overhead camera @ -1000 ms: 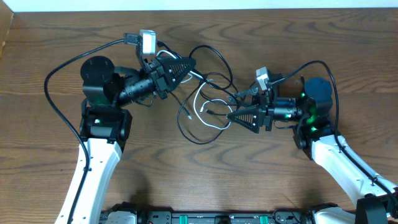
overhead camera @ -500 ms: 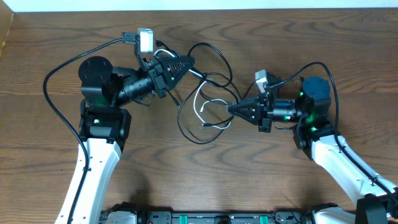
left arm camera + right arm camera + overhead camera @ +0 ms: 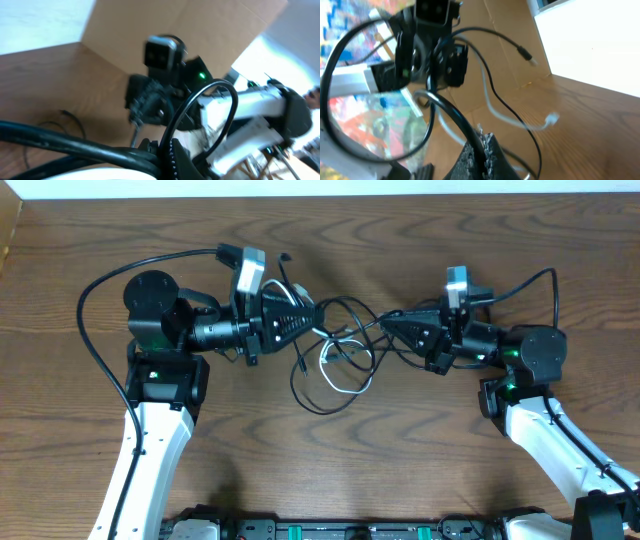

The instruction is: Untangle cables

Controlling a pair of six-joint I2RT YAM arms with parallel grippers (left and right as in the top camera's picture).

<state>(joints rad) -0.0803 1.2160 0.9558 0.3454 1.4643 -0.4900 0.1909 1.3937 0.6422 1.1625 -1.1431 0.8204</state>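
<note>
the cables [image 3: 335, 355] are seen in a loose tangle above the table [image 3: 420, 470], near its middle, between the two arms. the left pincer [image 3: 310, 315] is pointed to the right and is clenched on the cables at the tangle's upper left. in the left wrist view a black strand [image 3: 75, 145] is seen running across the closed fingers [image 3: 182, 165], and another is bent up in an arc above them. the right pincer [image 3: 387, 324] is pointed to the left and is likewise clenched on the cables, at the tangle's upper right. in the right wrist view a black loop [image 3: 455, 120] is seen rising from between the ribbed fingers [image 3: 472, 155]. the two tips are faced toward each other, near but apart, with crossed black strands stretched between them. below them a white strand [image 3: 348, 388] is curled inside the tangle, and a wider black curve [image 3: 312, 402] is hung above the table at the lower edge. in the right wrist view a pale plug [image 3: 551, 119] is seen at the end of a white strand, and a dark plug [image 3: 527, 56] at the end of a black one.
</note>
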